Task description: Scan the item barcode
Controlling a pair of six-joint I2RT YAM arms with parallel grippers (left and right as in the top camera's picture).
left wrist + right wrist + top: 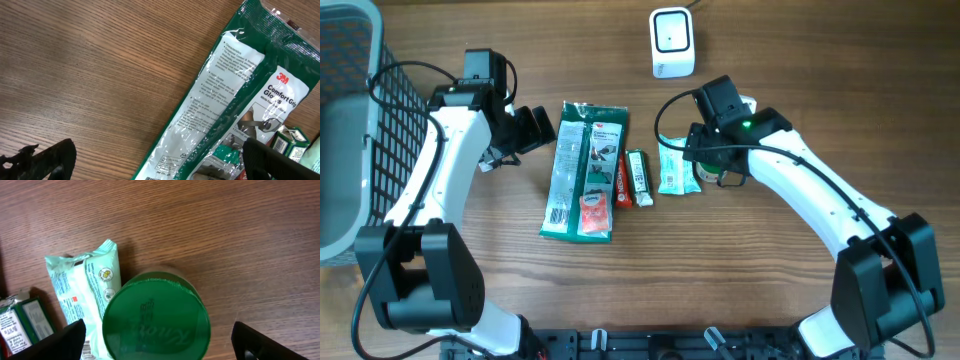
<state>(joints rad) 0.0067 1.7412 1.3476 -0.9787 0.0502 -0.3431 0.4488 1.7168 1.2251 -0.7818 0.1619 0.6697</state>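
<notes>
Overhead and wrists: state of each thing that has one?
glove pack: flat on table, print up
bar: flat, right beside glove pack
mint packet: flat, next to jar
jar: upright, green lid on
scanner: standing at far edge; on or off, cannot tell
left tool: open, empty, over glove pack's edge
right tool: open, straddling jar, not gripping

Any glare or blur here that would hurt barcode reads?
Left wrist: glare streaks across the glove pack, print partly washed out. Right wrist: green lid sharp, end effector fingers dark and soft at the bottom corners. Overhead: even light, soft shadows, labels too small to read.
</notes>
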